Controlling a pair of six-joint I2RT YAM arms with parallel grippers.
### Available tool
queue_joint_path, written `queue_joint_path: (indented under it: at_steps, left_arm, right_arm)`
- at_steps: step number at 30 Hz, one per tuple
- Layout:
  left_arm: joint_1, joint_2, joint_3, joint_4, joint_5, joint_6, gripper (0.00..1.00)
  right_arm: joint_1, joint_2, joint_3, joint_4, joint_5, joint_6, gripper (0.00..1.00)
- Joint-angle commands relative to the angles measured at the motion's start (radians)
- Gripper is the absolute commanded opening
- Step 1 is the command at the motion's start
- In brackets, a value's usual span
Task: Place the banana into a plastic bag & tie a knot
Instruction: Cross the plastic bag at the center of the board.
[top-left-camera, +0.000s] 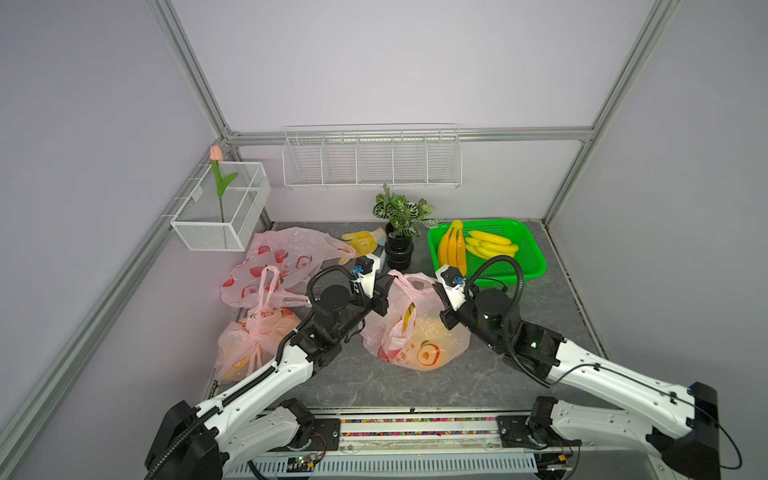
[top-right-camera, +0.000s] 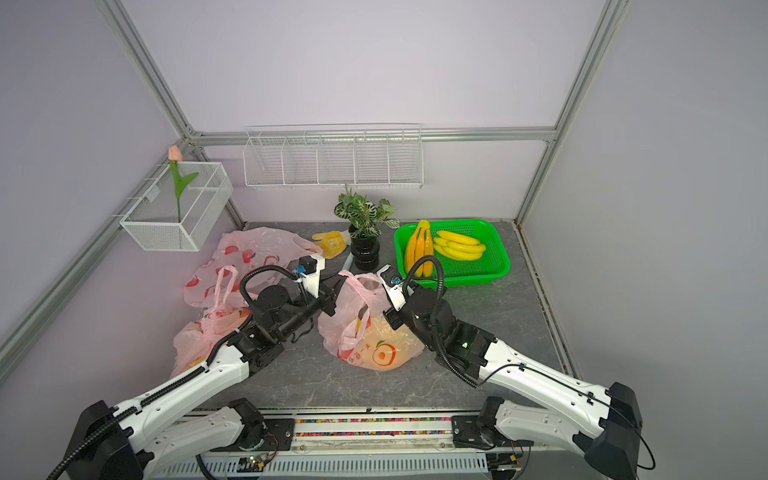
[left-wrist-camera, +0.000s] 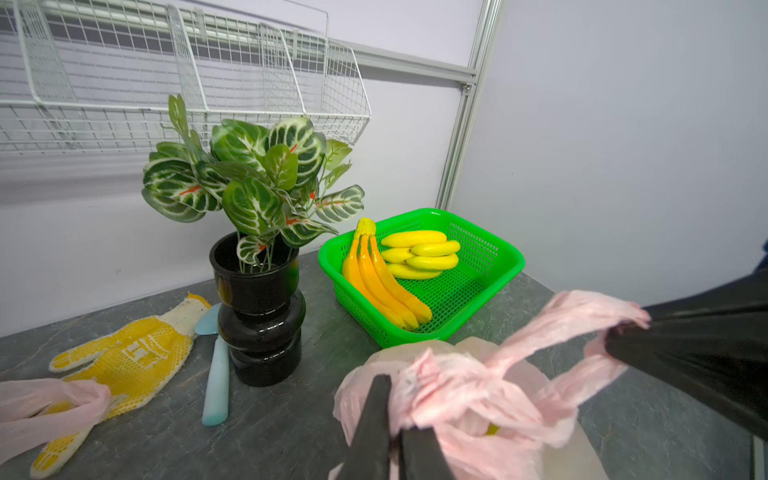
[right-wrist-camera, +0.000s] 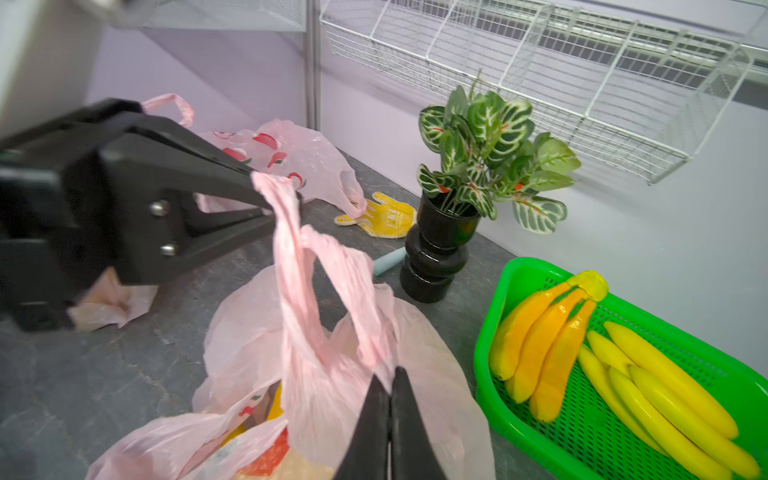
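The pink plastic bag (top-left-camera: 419, 345) stands mid-table with a yellow banana (top-left-camera: 409, 318) showing through its open mouth. In both top views the two arms meet above it. My left gripper (left-wrist-camera: 397, 415) is shut on the top of one handle. In the right wrist view its black fingers (right-wrist-camera: 232, 187) pinch the top of a handle loop. My right gripper (right-wrist-camera: 390, 376) is shut on the other handle, and the two handles cross between the grippers. Most of the banana (right-wrist-camera: 276, 409) is hidden by plastic.
A green basket (top-left-camera: 490, 222) with two banana bunches sits at the back right. A black potted plant (top-left-camera: 399, 245), a yellow glove (top-left-camera: 363, 241) and a light-blue tool (left-wrist-camera: 216, 382) lie behind the bag. A tied bag (top-left-camera: 249, 345) and empty pink bags (top-left-camera: 282, 257) lie left.
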Motion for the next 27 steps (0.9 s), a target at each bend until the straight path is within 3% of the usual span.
queue_joint_path:
  at_steps: [1,12,22,27]
  left_arm:
    - [0.005,0.026,0.050,-0.020,0.021,-0.030,0.08]
    - [0.005,0.067,0.084,-0.040,0.008,-0.052,0.05]
    - [0.005,0.040,0.067,-0.024,0.041,-0.061,0.03]
    - [0.006,0.024,0.044,-0.017,0.078,-0.056,0.05]
  right_arm:
    - [0.010,0.009,0.004,0.033,-0.144,-0.044,0.07]
    - [0.063,0.100,-0.018,-0.039,-0.317,-0.054,0.07]
    - [0.033,0.294,-0.030,0.050,-0.140,-0.008,0.07]
    - [-0.014,0.304,-0.070,0.138,-0.138,0.028,0.07]
